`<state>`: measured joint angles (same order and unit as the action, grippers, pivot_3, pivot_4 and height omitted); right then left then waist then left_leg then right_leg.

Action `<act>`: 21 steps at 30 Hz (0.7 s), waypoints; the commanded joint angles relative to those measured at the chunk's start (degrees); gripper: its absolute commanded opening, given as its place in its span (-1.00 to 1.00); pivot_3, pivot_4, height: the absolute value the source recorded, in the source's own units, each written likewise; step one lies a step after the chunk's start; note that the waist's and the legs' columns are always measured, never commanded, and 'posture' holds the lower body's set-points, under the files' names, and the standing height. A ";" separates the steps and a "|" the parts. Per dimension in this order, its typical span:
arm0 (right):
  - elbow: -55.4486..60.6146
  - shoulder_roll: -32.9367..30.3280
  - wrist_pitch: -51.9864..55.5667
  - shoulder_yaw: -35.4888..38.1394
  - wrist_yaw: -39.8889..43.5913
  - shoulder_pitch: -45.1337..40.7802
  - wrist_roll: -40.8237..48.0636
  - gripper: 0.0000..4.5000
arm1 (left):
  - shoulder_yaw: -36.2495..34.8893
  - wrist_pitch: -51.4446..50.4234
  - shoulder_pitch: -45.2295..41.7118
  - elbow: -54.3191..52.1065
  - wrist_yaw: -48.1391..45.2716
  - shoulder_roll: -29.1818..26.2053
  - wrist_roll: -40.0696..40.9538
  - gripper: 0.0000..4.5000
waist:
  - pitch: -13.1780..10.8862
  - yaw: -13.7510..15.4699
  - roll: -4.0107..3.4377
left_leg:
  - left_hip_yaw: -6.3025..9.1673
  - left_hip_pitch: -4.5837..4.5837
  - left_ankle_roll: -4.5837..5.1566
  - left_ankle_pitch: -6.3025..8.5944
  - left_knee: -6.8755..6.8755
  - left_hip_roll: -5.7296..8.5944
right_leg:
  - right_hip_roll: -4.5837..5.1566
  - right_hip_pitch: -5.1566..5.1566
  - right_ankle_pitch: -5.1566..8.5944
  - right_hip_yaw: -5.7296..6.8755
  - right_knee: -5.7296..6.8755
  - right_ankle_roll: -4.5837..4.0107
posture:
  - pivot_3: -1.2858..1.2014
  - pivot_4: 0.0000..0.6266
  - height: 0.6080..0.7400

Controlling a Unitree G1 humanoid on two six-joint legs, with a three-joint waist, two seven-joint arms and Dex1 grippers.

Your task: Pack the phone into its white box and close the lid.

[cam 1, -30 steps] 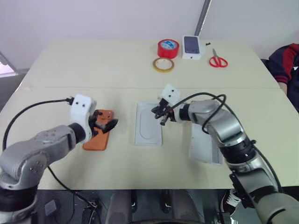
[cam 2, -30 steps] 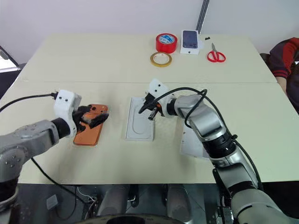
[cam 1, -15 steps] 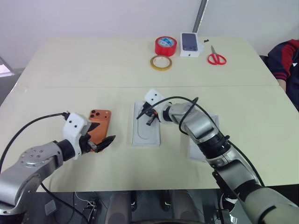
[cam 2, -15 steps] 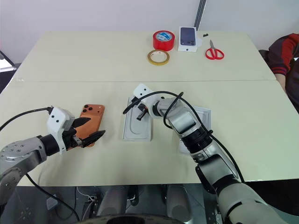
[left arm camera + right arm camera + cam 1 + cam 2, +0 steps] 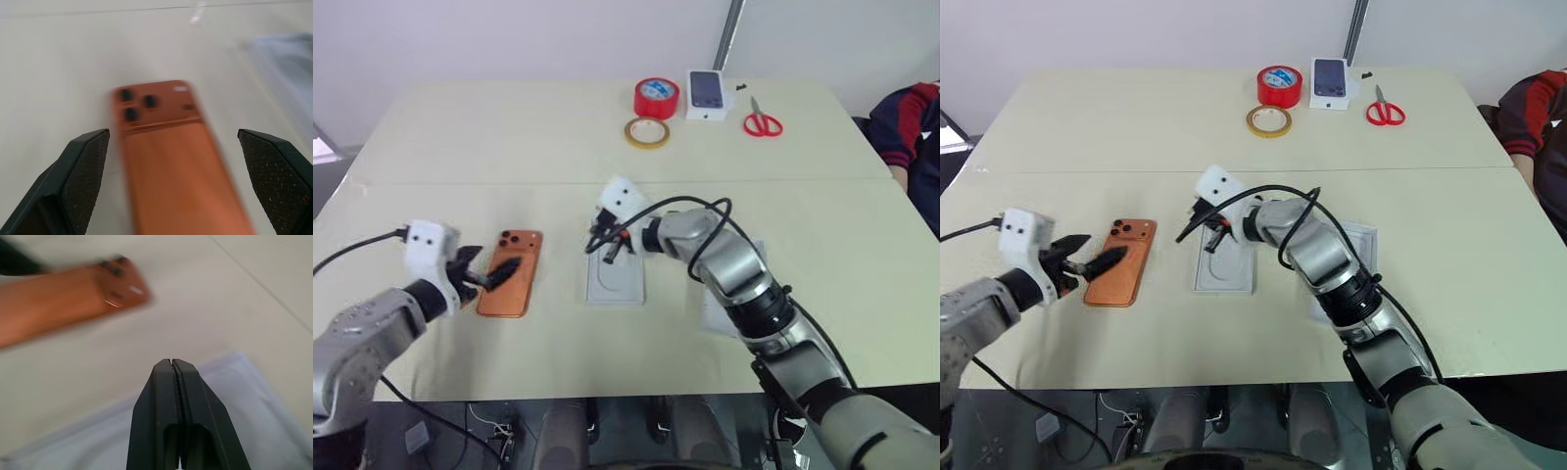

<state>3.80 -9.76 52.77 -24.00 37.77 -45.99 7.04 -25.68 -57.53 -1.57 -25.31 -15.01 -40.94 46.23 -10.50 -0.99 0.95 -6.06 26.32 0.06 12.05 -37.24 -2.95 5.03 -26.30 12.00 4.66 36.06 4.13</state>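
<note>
Phone (image 5: 510, 271) lies flat on the desk (image 5: 489, 137), camera block away from the robot, not in any box. Since a second ago the left pincer (image 5: 487, 273) has drawn back off it towards the robot's left; its jaws stand wide open and empty, tips pointing at the phone's far half. Right pincer (image 5: 603, 246), closed on nothing, has slid leftward over the far end of the thin white insert (image 5: 616, 276). Reads as a release or regrip (my guess); packing not begun.

Count:
- one phone
- one insert
- one pale box part (image 5: 1363, 245) behind the right arm (tray or lid, cannot tell)
- two tape rolls, red (image 5: 655, 98) and tan (image 5: 647, 132)
- one scissors (image 5: 763, 122)
- one small printed box (image 5: 706, 94)
</note>
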 commanded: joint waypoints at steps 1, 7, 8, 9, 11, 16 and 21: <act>1.84 1.35 0.16 -2.47 0.55 -1.87 0.12 -1.00 | -1.75 -5.63 -1.27 0.12 2.55 -0.92 1.14 0.97 | 0.00 0.01 0.00 | 0.01 0.00 -0.02 -0.01 0.00 0.00 | 0.00 0.00 0.00 0.00 0.02 0.00 | 0.03 -0.52 1.00; -6.31 5.84 -0.81 -9.88 -0.89 -3.74 -3.36 -1.00 | -2.35 -19.57 -6.95 4.27 5.69 -0.20 3.83 0.97 | 0.06 0.05 0.11 | 0.08 0.01 -0.09 -0.05 -0.03 0.01 | 0.00 0.01 0.00 0.02 0.04 -0.02 | 0.03 -0.52 1.00; -7.58 6.49 -1.25 -10.73 -0.99 -3.94 -3.91 -1.00 | -2.26 -21.09 -7.49 4.55 5.51 -0.04 4.13 0.97 | 0.07 0.00 0.11 | 0.08 0.00 -0.10 -0.05 -0.02 0.01 | 0.00 0.01 0.00 0.02 0.05 -0.02 | 0.03 -0.52 1.00; -8.46 6.94 -1.70 -11.53 -0.88 -4.10 -4.34 -1.00 | -1.96 -22.65 -7.90 4.83 5.35 -0.06 4.21 0.97 | 0.07 0.01 0.11 | 0.08 0.01 -0.10 -0.06 -0.02 0.01 | 0.00 0.00 0.00 0.02 0.05 -0.02 | 0.03 -0.52 1.00; -9.45 7.49 -2.88 -13.66 -0.10 -4.40 -5.34 -1.00 | -1.43 -24.43 -8.35 5.41 5.26 0.58 3.85 0.97 | 0.07 0.01 0.11 | 0.07 0.00 -0.11 -0.06 -0.02 0.01 | 0.01 0.01 0.00 0.01 0.06 -0.02 | 0.03 -0.52 1.00; -12.40 9.46 -4.84 -16.27 0.94 -4.98 -6.91 -1.00 | 0.17 -28.88 -9.60 4.39 3.78 2.77 4.97 0.97 | 0.09 -0.04 0.12 | 0.08 -0.08 -0.13 -0.07 -0.01 0.01 | 0.02 0.06 0.00 0.01 0.09 -0.03 | 0.03 -0.52 1.00; -14.02 10.34 -6.58 -16.38 1.57 -5.33 -8.11 -1.00 | 1.73 -32.50 -10.48 2.32 2.94 5.42 4.98 0.97 | 0.17 0.24 0.16 | 0.09 -0.13 -0.14 -0.07 0.00 0.04 | 0.05 0.17 0.00 0.01 0.08 -0.03 | 0.03 -0.52 1.00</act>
<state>-10.53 -0.51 47.53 -40.24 38.84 -49.94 -0.54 -27.13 -86.66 -13.23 -22.91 -10.25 -36.78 49.39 -10.33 -0.75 1.11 -5.96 26.16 -0.08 11.98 -37.24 -2.91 5.10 -26.09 12.00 4.67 36.13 4.10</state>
